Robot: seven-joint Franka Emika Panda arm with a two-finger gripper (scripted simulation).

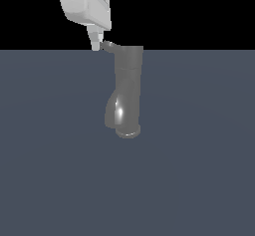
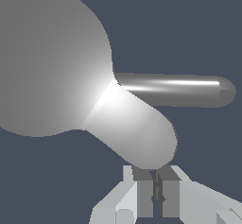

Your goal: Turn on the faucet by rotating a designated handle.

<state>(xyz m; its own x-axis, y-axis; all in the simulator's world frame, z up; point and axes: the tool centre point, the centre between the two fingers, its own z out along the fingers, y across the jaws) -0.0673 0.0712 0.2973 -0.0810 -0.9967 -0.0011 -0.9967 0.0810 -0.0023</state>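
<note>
Your table (image 1: 50, 180) was a flat slate-grey plane filling the lower part of the exterior view, with the faucet (image 1: 128, 88) standing upright near its middle, spout slanting down toward the camera to a plain end. The faucet's wide cap sat at the top, and from it the handle (image 1: 108, 45) jutted toward the exterior view's left, a short thin lever.

Your claw (image 1: 95, 45) hung from the pale arm above, its tip just beside the handle's outer end, apparently touching it. In the wrist view the claw (image 2: 156, 190) showed its two fingers (image 2: 144, 194) pressed nearly together, clenched with nothing between them.

As a judgement, you were early in the task: the claw was placed to push, yet nothing shows how far the handle had swung, so most of the rotation seemed left to do.

Only the wrist view showed the clenched fingers and the handle (image 2: 175, 90) lengthwise; only the exterior view showed the faucet's full height.
</note>
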